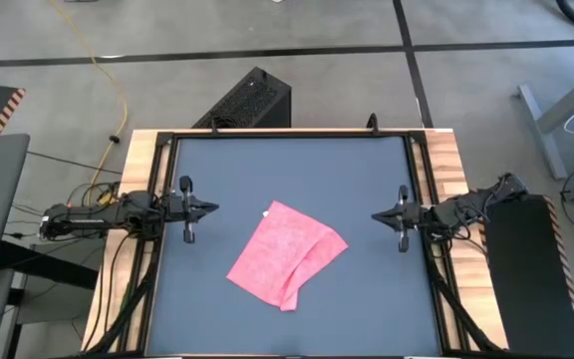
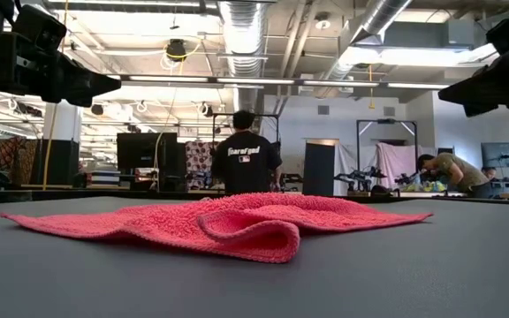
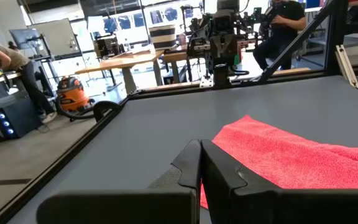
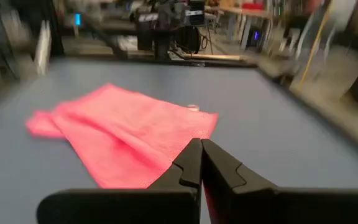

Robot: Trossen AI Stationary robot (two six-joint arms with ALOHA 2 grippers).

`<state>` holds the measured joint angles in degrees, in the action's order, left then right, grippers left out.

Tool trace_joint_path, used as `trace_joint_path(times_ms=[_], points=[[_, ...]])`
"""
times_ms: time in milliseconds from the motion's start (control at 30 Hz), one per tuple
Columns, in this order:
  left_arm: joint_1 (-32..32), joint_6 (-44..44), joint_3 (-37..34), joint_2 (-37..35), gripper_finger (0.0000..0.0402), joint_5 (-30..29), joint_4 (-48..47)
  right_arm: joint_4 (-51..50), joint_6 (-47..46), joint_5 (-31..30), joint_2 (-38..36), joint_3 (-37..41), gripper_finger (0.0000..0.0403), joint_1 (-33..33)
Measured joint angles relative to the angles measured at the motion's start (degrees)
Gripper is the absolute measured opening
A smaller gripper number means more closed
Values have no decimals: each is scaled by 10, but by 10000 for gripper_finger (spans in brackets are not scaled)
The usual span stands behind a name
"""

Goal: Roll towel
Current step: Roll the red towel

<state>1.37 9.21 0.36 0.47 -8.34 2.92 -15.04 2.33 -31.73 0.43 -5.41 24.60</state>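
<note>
The left tool (image 1: pixel 210 208) hung above the table's left side with its fingers (image 3: pixel 191 163) pressed together, gripping nothing. The right tool (image 1: pixel 377 215) hung above the right side, its fingers (image 4: pixel 190 163) likewise meeting at the tips and empty. Neither touched the towel (image 1: pixel 287 253), which lay between them, well apart from both, slightly toward the front of the table (image 1: pixel 367 170). The pink-red cloth lay loosely folded, one edge doubled over in a soft curl. The table's surface was a dark grey mat framed by pale wood. Beyond it stretched a workshop with ceiling ducts, where a person in a dark shirt (image 2: pixel 245 162) stood and another person (image 2: pixel 453 172) bent over a bench.
</note>
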Motion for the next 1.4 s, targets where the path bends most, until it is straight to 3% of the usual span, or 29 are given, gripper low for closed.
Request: trace_joint_path(times_ms=[100,200,467,667,867,1000,1167,1400], points=[[0,-5,0,0,0,0,2,0,154,-8,0,0,32,0],[0,-12,0,0,0,0,20,4,243,-9,0,0,32,0],[0,-197,0,0,0,3,37,21,279,-20,-1,-2,32,0],[0,-219,0,3,0,6,94,73,184,23,-1,-3,32,0],[0,-195,26,60,0,47,111,218,-6,13,-1,-4,28,-8],[0,-178,50,133,0,46,110,299,-7,15,-1,-4,31,-30],[-3,-151,82,232,0,47,111,301,-30,17,7,-4,35,-55],[-40,-98,141,402,0,37,112,310,-68,36,126,-4,35,-91]])
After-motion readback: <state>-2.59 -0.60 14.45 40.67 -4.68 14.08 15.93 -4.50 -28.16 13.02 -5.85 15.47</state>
